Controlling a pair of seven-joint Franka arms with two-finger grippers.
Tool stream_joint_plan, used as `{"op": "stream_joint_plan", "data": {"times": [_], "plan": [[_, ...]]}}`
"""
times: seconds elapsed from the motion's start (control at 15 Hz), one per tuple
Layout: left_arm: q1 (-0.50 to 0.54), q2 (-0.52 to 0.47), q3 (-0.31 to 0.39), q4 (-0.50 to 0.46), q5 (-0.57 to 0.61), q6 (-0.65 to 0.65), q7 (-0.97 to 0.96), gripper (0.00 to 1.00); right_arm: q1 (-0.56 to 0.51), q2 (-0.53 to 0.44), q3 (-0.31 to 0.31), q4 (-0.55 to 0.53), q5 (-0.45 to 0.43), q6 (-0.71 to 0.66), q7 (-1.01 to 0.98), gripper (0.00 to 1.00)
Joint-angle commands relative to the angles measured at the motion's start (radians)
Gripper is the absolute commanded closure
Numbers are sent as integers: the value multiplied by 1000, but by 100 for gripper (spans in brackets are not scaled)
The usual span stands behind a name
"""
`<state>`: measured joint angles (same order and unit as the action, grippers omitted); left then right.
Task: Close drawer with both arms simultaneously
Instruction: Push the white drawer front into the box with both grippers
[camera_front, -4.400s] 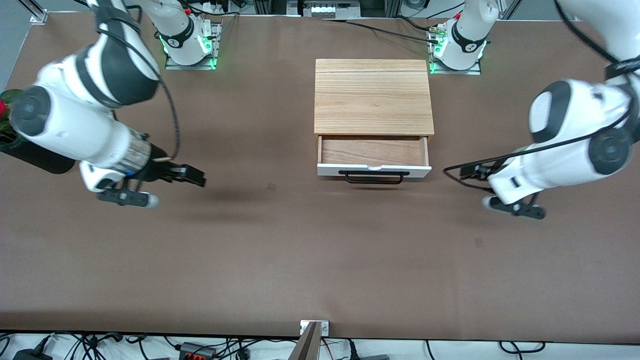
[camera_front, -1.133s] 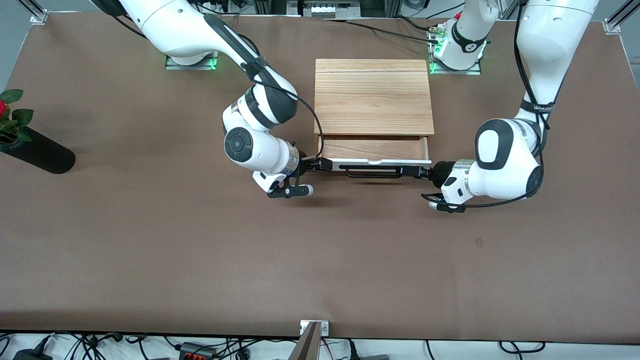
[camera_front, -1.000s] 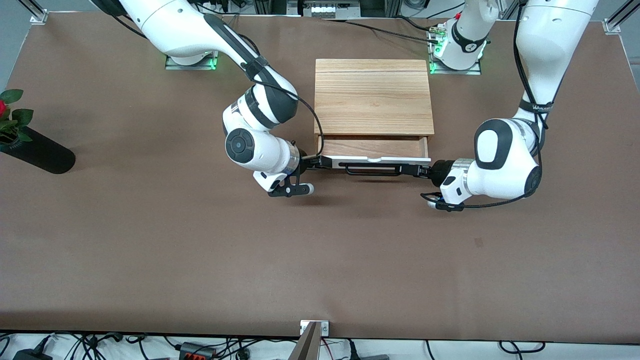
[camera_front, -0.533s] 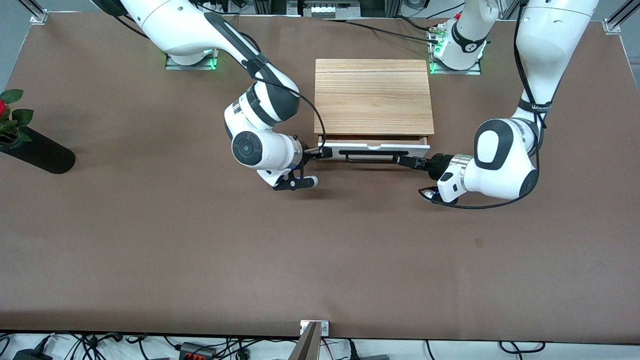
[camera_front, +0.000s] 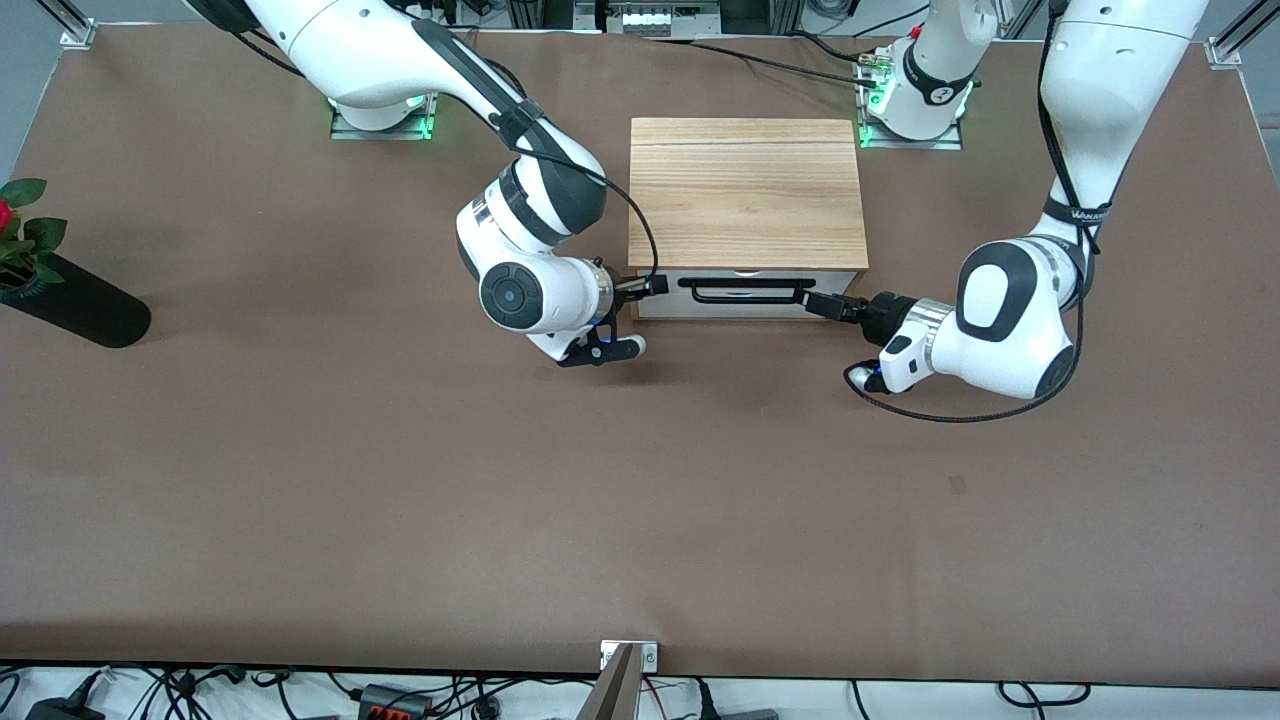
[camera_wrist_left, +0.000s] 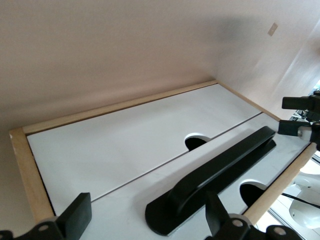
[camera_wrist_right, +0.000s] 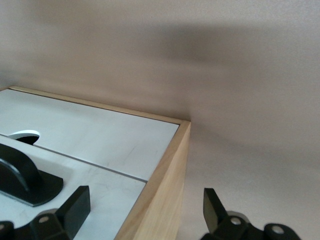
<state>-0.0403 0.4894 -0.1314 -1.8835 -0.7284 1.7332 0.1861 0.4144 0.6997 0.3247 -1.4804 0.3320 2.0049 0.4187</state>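
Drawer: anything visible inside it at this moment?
No. The drawer sits pushed flush into the wooden box, so only its white front and black handle show. Its inside is fully covered.

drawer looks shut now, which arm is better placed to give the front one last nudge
Left, marginally, though it is close. The left claw sits against the drawer front panel beside the black handle. The right claw is at the panel's edge by the wooden box corner, so its push could slip off.

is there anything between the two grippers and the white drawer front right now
Nothing visible. The left gripper and right gripper, both open, sit at opposite ends of the white drawer front with its black bar handle, which appears flush with the light wood-grain box.
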Motion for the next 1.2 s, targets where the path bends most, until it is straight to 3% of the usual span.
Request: {"op": "stream_joint_plan", "data": {"times": [0.0,0.4,0.73,1.0,1.13], "plan": [[10,-37,-7,-45,-22,-6,24,0,-8,-3,25,-3,15,-66,-17,0],[11,-38,-4,-11,-22,-30,21,0,-5,-5,25,-1,15,-66,-14,0],[42,-26,19,187,3,-104,6,0,-5,-5,25,0,13,-66,-12,0],[48,9,18,400,235,-171,7,0,-11,-5,22,3,10,-55,-14,0],[45,15,18,449,356,-179,13,0,-20,-3,17,40,10,-61,-14,0]]}}
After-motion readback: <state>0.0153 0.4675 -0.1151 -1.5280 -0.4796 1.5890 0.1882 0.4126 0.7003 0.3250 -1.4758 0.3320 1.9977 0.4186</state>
